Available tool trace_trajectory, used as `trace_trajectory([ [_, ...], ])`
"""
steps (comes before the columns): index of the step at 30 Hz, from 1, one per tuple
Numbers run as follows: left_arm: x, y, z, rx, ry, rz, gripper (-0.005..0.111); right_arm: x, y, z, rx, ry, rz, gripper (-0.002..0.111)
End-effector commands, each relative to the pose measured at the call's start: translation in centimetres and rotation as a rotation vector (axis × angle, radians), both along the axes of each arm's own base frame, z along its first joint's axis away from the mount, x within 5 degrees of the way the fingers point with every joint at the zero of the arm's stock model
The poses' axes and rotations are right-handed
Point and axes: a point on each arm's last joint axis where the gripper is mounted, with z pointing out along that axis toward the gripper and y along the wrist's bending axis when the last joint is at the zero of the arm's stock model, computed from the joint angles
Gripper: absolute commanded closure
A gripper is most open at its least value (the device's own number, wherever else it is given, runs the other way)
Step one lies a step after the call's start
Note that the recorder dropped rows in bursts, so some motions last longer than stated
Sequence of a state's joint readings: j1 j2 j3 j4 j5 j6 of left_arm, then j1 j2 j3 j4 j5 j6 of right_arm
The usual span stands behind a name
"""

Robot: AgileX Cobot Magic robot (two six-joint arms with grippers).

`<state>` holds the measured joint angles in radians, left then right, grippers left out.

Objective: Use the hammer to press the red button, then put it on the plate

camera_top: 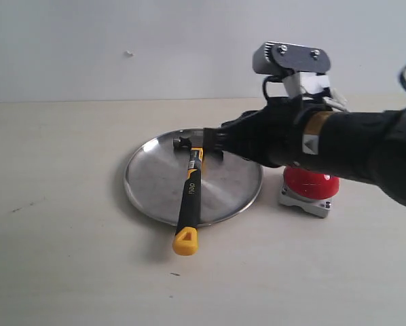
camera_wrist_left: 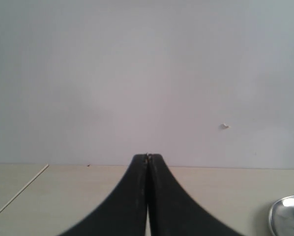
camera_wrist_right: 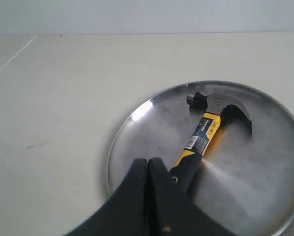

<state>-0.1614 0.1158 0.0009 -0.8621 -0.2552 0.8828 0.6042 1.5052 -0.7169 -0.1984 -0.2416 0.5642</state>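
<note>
The hammer lies on the steel plate, its dark head toward the far rim and its yellow end overhanging the near rim onto the table. My right gripper hovers over the plate's right half, just right of the handle, shut with nothing in it. From the right wrist, the gripper has its fingers pressed together above the plate, and the hammer lies free beside them. The red button sits right of the plate, partly hidden by my right arm. My left gripper is shut and empty, away from the plate's edge.
The pale wooden table stretches out left of and in front of the plate. A plain white wall stands behind. My right arm reaches in from the right above the button.
</note>
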Motion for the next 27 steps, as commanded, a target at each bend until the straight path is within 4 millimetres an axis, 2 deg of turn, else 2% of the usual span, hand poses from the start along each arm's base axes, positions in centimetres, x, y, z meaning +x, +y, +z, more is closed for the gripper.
trace_trajectory([
  [1,0.0,0.0,0.1,-0.001,-0.006,0.004,0.107,-4.1,-2.6,0.9,0.007,-0.115,0.052,0.108],
  [5,0.0,0.0,0.1,-0.001,-0.006,0.004,0.107,-7.2,-4.9,0.8,-0.043,-0.112,0.051,0.108],
  [9,0.0,0.0,0.1,-0.001,-0.006,0.004,0.107,-8.7,-6.3,1.3,-0.091,-0.071,0.025,0.108],
  [15,0.0,0.0,0.1,-0.001,-0.006,0.004,0.107,-9.5,-6.9,2.9,-0.049,-0.135,0.020,0.108],
  [20,0.0,0.0,0.1,-0.001,-0.006,0.004,0.107,-9.8,-7.1,3.3,-0.036,-0.154,0.019,0.108],
  [25,0.0,0.0,0.1,-0.001,-0.006,0.004,0.107,-9.8,-7.1,3.2,-0.201,-0.265,0.114,0.108],
  [27,0.0,0.0,0.1,-0.001,-0.006,0.004,0.107,-10.0,-7.8,3.6,-0.225,-0.276,0.093,0.108],
])
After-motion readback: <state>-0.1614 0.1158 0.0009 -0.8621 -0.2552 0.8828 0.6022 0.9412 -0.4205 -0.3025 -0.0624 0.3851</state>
